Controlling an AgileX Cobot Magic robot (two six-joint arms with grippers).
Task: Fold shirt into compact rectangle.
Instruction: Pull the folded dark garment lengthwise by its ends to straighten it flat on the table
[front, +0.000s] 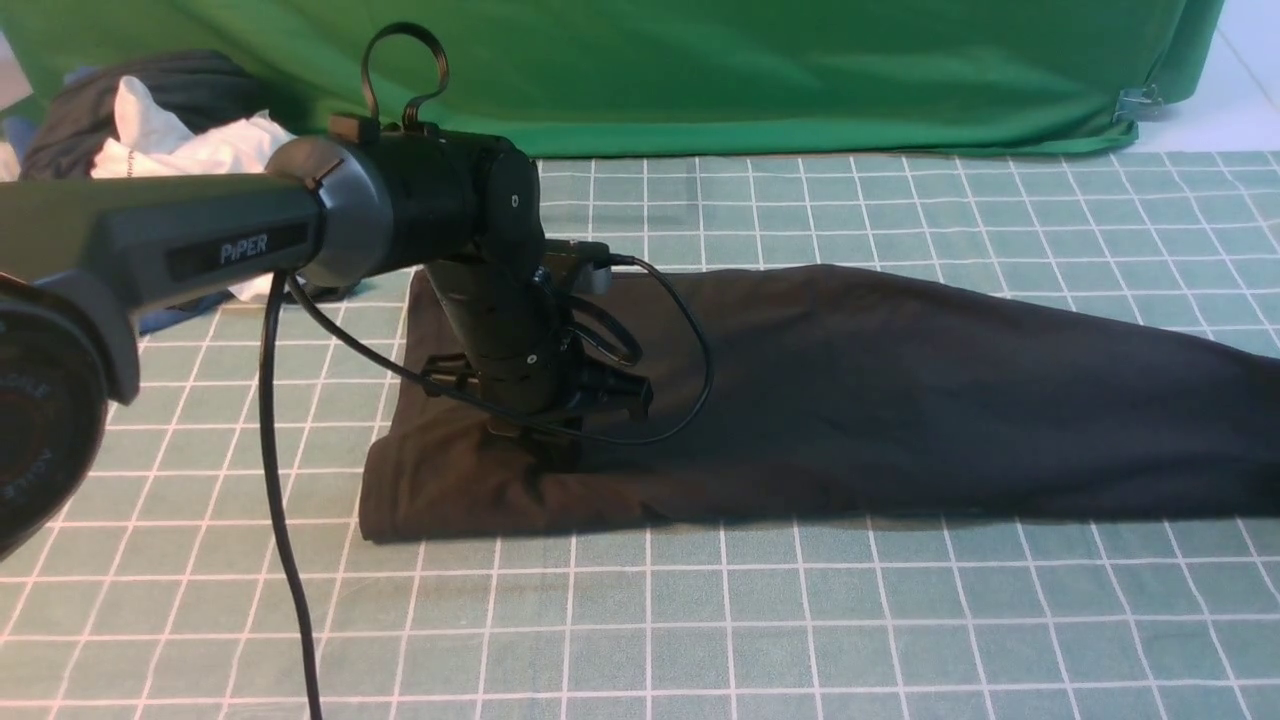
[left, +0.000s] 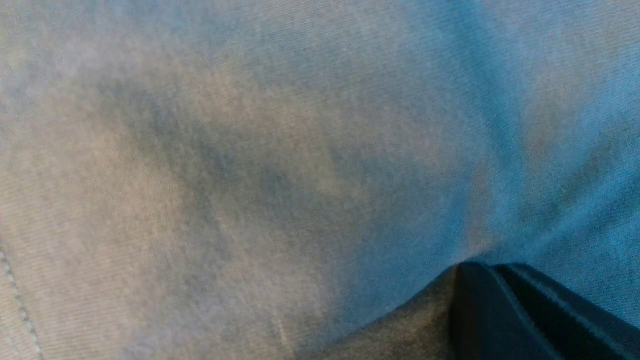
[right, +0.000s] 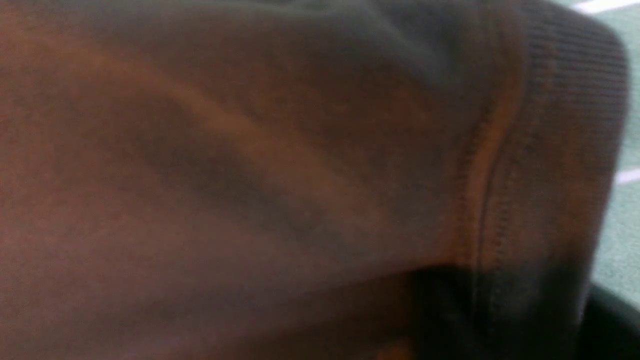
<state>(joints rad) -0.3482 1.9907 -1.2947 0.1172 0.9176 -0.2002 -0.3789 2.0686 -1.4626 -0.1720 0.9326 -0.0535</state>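
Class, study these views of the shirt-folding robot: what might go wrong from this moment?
First, the left gripper sits pressed down on the shirt near its left end; dragging sideways may bunch the fabric. Second, the loose cable droops over the shirt and might snag it. Third, the shirt runs past the front view's right edge, so that end's alignment cannot be checked there.

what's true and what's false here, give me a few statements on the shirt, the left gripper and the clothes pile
The black shirt lies on the green grid mat: true.
The left gripper hangs high above the shirt: false, it is down on the shirt.
A white garment lies in the clothes heap at the back left: true.
The shirt is a compact rectangle: false, a long strip runs past the right edge.
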